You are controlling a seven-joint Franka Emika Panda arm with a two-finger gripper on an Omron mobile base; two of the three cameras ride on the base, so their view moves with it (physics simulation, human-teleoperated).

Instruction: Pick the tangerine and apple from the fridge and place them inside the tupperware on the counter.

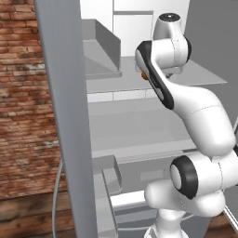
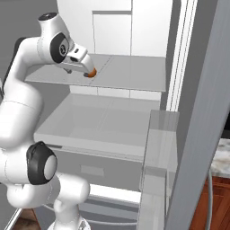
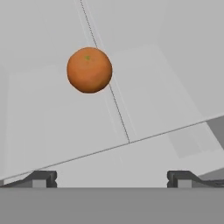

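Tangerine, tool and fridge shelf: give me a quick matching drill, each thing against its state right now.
Things:
1. tangerine
2. tool
3. fridge shelf
4. fridge door

States:
A. swung open
B. flat, grey, carrying the fruit
C. open, fingers spread wide
D. resting free, ahead of the fingers

Pairs: 1-D, 2-C, 3-B, 4-A

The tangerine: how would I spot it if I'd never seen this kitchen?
Look into the open fridge, at the upper shelf inside. The tangerine sits on that shelf, just ahead of the open pincer. It is a small, smooth, bright orange ball, the one spot of colour against all that pale grey.
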